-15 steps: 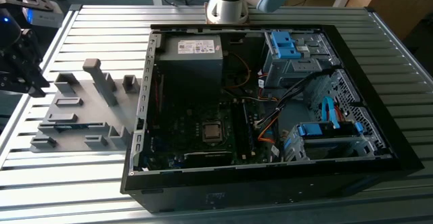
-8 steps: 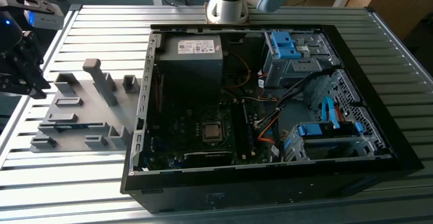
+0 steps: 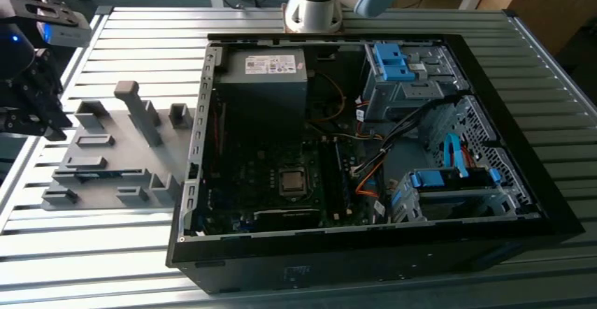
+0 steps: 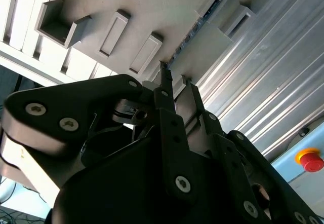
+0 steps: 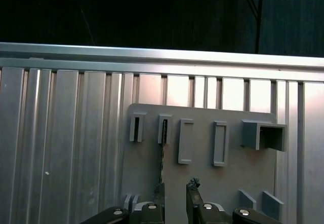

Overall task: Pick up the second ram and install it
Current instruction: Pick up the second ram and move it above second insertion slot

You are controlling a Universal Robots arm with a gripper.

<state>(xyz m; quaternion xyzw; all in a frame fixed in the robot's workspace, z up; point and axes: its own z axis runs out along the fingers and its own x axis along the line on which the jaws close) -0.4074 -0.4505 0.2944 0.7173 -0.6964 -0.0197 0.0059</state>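
Arm: The arm is based at the far side of the slatted metal table. Its gripper hangs at the exterior view's left, over the outer edge of the grey tray.
Gripper: It points down at the tray in both wrist views. The jaws stand a narrow way apart and hold nothing.
Memory stick: The memory stick rests in the tray on its thin edge, one end in a slotted block.
Long axis: It lies level with the table. In the first wrist view it runs from the slotted block down to the left finger's tip, going out of sight behind it. In the exterior view it lies crosswise, along the tray's near side.
Beside it: The open computer case lies flat just beside the tray.
Writing: A white label sits on the power supply, its print too small to tell.
Also seen: A red push button in the second wrist view.
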